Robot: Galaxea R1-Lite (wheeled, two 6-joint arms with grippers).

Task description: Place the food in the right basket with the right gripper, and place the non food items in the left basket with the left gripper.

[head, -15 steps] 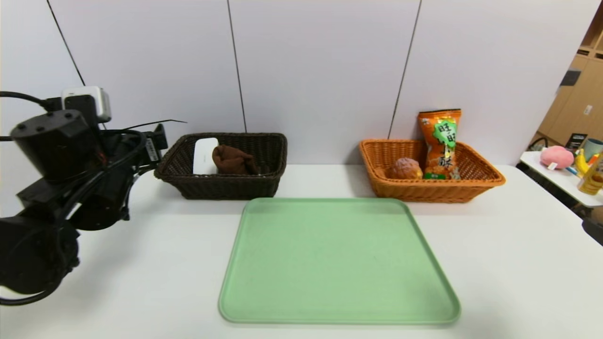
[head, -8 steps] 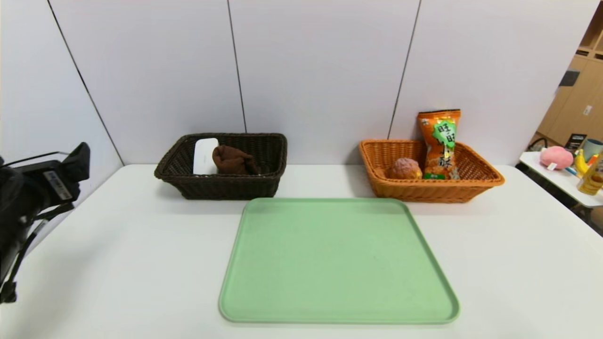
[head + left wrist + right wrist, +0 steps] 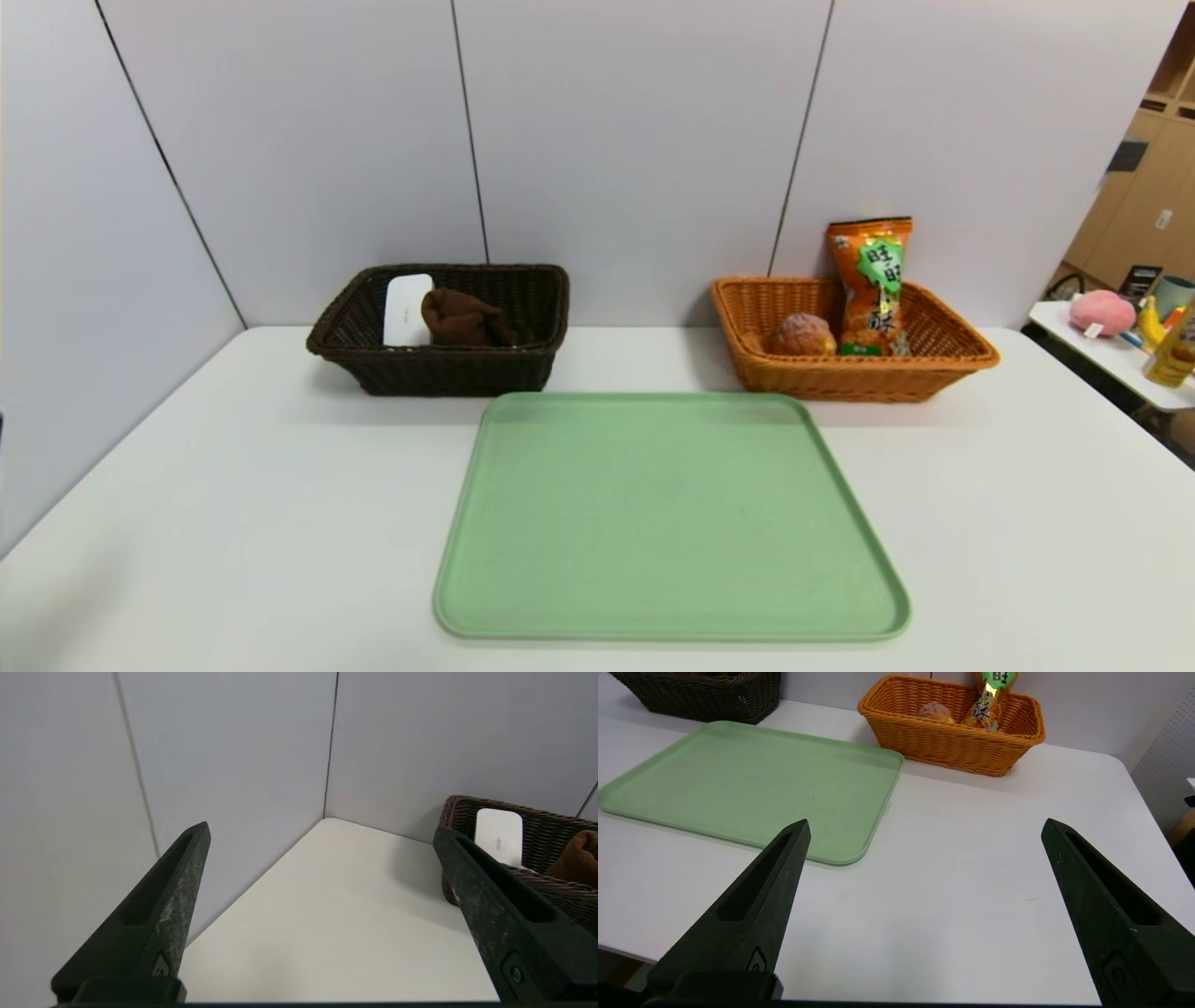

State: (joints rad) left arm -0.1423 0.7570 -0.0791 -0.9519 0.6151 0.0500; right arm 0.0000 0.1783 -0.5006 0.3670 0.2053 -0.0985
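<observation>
The dark brown left basket (image 3: 439,369) at the back left holds a flat white box (image 3: 408,308) and a folded brown towel (image 3: 462,319). The orange-tan right basket (image 3: 840,378) at the back right holds the orange snack bag (image 3: 875,280) standing upright and the round bun (image 3: 802,334). No pen shows. Neither arm appears in the head view. My left gripper (image 3: 321,833) is open and empty over the table's left side, with the left basket (image 3: 551,891) beside it. My right gripper (image 3: 924,823) is open and empty over the table's right front, well short of the right basket (image 3: 952,742).
A bare green tray (image 3: 667,523) lies mid-table in front of both baskets. Grey wall panels close off the back and left. A side table (image 3: 1111,359) with a pink toy and other items stands past the right edge.
The left arm, beside the left basket a second ago, has drawn back to the left and left the head view. The baskets and their contents have not moved.
</observation>
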